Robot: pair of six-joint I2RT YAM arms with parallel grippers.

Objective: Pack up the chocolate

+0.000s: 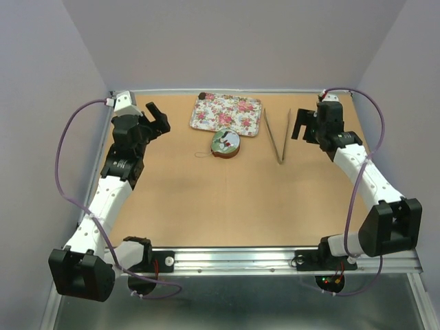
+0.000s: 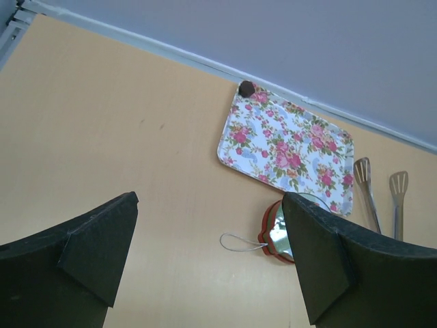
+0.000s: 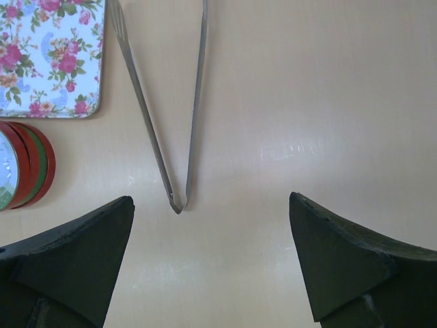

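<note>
While left end effector and right end effector gape, only one chocolate shows.

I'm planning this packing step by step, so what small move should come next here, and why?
Probably lower the right arm's open jaws slightly leftward onto the joined end of the tongs. Both pairs of jaws are open and empty; the tongs lie free just ahead of the right jaws, and the only chocolate piece visible sits at the tray's corner.
</note>
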